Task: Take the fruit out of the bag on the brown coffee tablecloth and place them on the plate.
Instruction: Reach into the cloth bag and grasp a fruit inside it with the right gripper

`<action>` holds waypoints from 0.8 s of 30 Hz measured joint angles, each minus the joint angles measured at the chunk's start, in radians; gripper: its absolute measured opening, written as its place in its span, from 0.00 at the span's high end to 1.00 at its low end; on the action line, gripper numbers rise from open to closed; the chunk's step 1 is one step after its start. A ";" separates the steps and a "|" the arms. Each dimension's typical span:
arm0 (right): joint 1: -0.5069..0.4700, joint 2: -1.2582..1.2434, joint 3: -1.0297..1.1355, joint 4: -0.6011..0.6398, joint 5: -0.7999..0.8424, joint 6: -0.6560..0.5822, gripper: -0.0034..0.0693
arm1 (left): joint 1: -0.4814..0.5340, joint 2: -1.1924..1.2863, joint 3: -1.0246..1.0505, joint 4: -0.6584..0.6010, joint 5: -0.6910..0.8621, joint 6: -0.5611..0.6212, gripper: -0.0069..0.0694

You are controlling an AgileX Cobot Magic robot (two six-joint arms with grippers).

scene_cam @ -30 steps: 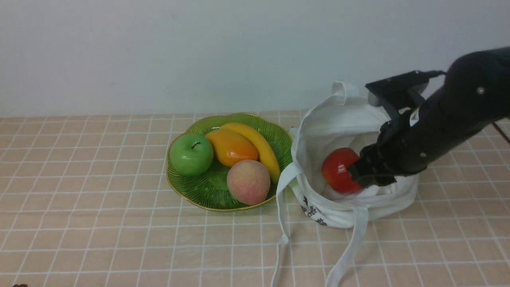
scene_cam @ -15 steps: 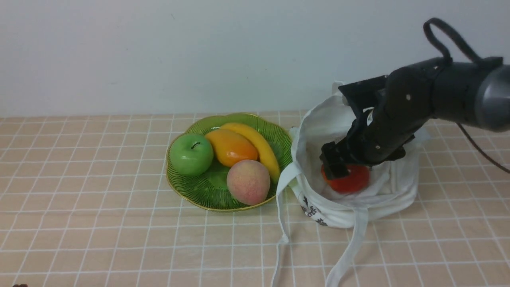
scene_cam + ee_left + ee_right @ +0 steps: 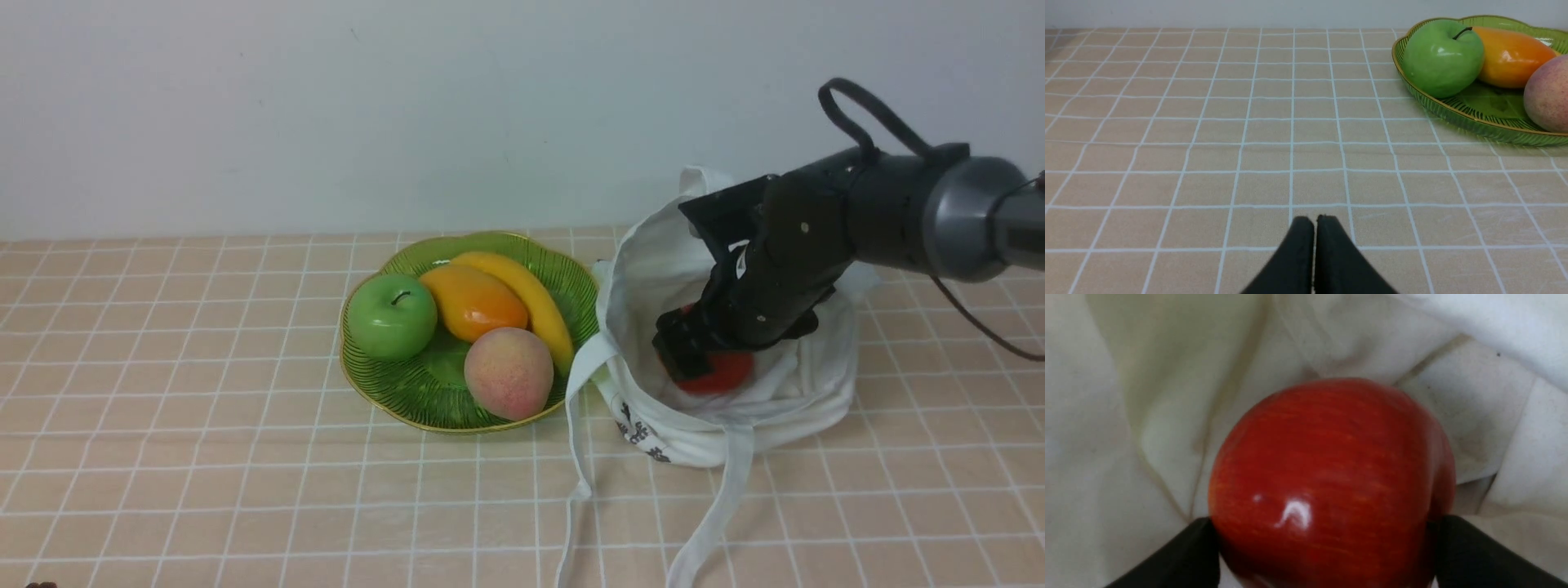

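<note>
The fruit, a glossy red apple (image 3: 720, 375), lies inside the white cloth bag (image 3: 665, 261) on the brown coffee tablecloth (image 3: 204, 457). My right gripper (image 3: 694, 353) reaches down into the bag from above and covers most of the apple. In the right wrist view the two black fingers (image 3: 1192, 555) press against opposite sides of the apple (image 3: 1331, 469), with bag cloth behind. The green plate (image 3: 384, 407) sits left of the bag. My left gripper (image 3: 1314, 221) is shut and empty, low over the cloth, away from the plate (image 3: 1474, 122).
On the plate lie a green apple (image 3: 393, 316), an orange mango-like fruit (image 3: 475, 300), a banana (image 3: 531, 298) and a peach (image 3: 509, 372). The bag's long straps (image 3: 718, 506) trail toward the front edge. A pale wall stands behind the table.
My right arm swung from the apple's right side to above it. Its jaws spread wide, then closed in on the apple's two sides. Apple and plate stayed put.
</note>
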 joint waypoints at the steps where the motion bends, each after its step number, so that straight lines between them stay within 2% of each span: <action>1: 0.000 0.000 0.000 0.000 0.000 -0.007 0.13 | 0.000 0.000 0.000 0.000 0.000 0.000 0.92; 11: 0.005 -0.021 -0.001 -0.025 0.072 -0.007 0.13 | 0.000 0.000 0.000 0.000 0.000 0.000 0.92; 18: 0.005 -0.172 0.000 -0.011 0.172 0.006 0.13 | 0.000 0.000 0.000 0.000 0.000 0.000 0.92; 22: 0.005 -0.290 0.000 0.072 0.210 0.006 0.13 | 0.000 0.000 0.000 0.000 0.000 0.000 0.92; 24: 0.007 -0.349 0.000 0.188 0.197 -0.030 0.13 | 0.000 0.000 0.000 0.000 0.000 0.000 0.92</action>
